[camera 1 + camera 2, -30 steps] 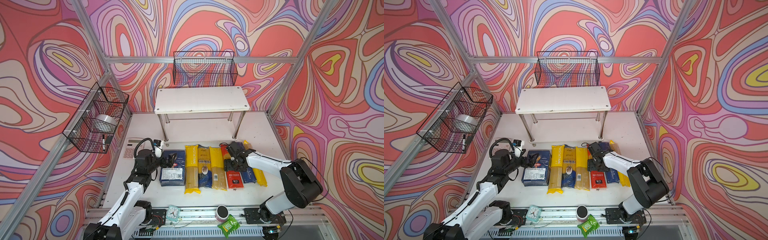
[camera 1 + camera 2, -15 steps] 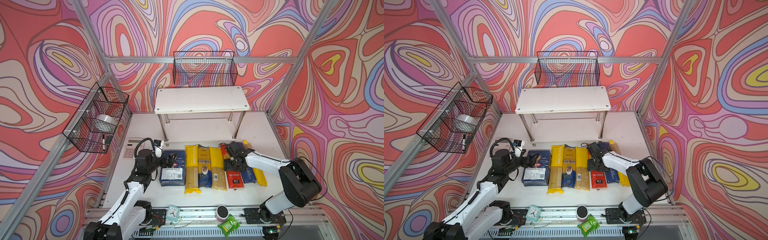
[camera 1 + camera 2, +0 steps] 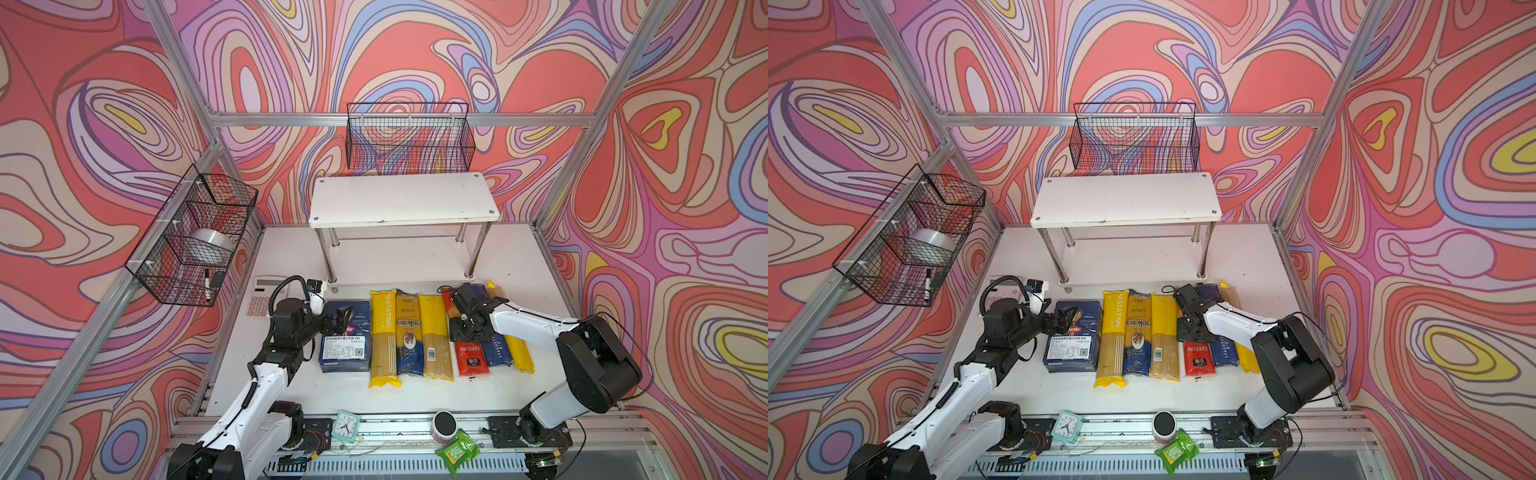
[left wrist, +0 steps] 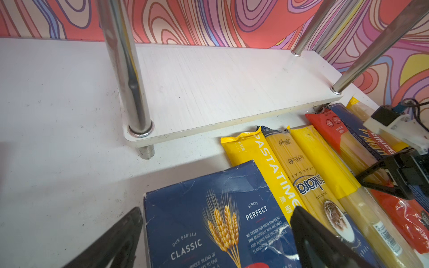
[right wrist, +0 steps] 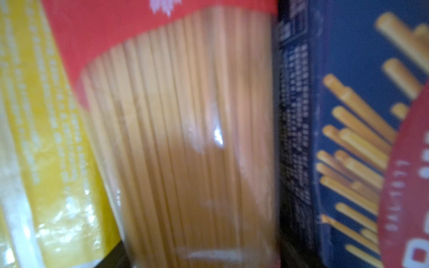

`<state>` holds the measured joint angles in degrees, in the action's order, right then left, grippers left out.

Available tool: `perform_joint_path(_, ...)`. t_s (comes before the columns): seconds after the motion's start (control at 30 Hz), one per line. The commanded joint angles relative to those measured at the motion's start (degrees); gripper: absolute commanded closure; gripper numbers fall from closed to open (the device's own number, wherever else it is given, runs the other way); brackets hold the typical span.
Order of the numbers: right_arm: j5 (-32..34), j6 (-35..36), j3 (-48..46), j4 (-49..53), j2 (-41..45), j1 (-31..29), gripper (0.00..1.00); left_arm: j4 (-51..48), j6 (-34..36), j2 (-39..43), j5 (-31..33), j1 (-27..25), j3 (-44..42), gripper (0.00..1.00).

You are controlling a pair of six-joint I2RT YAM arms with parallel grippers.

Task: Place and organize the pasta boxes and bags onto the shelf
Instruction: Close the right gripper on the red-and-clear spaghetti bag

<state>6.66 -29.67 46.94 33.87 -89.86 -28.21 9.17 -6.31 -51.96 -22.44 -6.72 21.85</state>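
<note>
The right end effector (image 3: 469, 330) sits low over the red bag (image 3: 470, 362). The bag lies flat on the bench (image 3: 415, 403) between a yellow bag (image 3: 434, 340) and the blue box (image 3: 498, 353). I cannot tell if it grips. It should pinch only this bag, at mid-length. The left end effector (image 4: 216, 210) is spread wide over the navy box (image 4: 185, 232).

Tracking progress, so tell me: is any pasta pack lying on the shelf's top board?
No, the shelf has nothing on its top board.

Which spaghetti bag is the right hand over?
The red-and-clear bag, the only red one, between a yellow-and-clear bag and the narrow blue box; the right hand is over its middle.
</note>
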Motion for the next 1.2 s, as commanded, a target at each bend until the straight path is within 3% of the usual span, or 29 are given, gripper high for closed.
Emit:
perform_joint_path(0.0, 0.8, -1.5, -2.1, -1.2, -0.9, 0.3, 0.28, 0.3, -0.6, -0.2, 0.5, -0.1, 0.5, 0.00)
perform_joint_path(0.4, 0.1, -2.7, -3.4, -1.7, 1.7, 0.2, 0.40, 0.1, -0.5, -1.1, 0.2, -0.1, 1.0, 0.00)
perform_joint_path(0.63, 0.1, -3.1, -4.1, -2.0, 3.5, 0.0, 0.53, 0.0, -0.5, -1.1, 0.4, -0.1, 1.2, 0.00)
perform_joint_path(0.93, -1.0, -2.8, -4.5, -2.4, 5.2, 0.0, 0.59, 0.1, -0.6, -0.9, 0.6, -0.1, 1.0, 0.00)
perform_joint_path(1.17, -2.5, -4.6, -7.5, -4.5, 9.6, -0.1, 0.69, -0.3, -0.3, -2.4, 0.0, -0.3, 1.9, 0.00)
